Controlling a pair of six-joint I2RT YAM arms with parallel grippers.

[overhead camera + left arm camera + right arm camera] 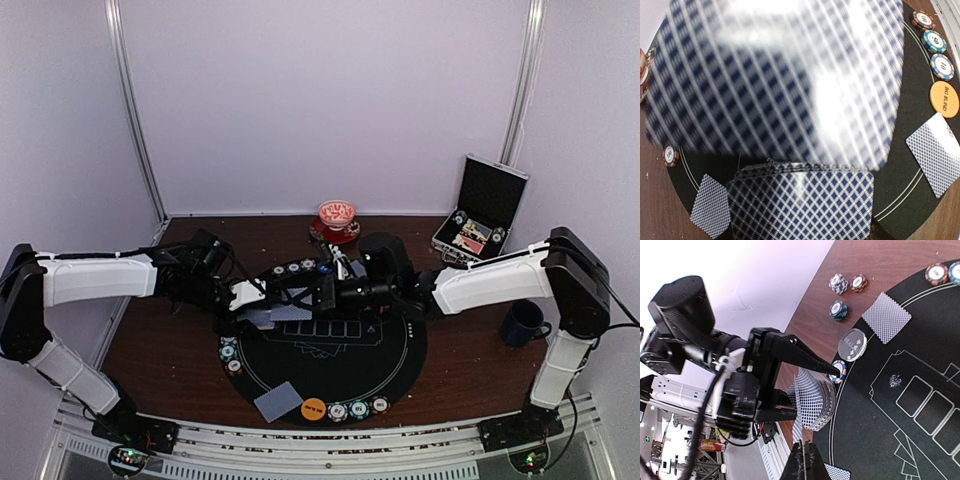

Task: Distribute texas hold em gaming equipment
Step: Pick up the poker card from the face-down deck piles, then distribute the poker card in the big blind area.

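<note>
Currently, the left gripper point(812, 392) grasps the deck of cards point(800, 205) above the left edge of the black mat point(400, 352); its top card point(780, 80) is lifted and blurred. Just to its right, the right gripper point(802, 460) is clenched beside the deck; whether it pinches a card cannot be told.

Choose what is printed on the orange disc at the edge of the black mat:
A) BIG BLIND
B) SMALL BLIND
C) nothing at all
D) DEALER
A: in the left wrist view the orange disc plainly reads BIG BLIND, lying on the mat between a row of chips and a face-down card.
</note>
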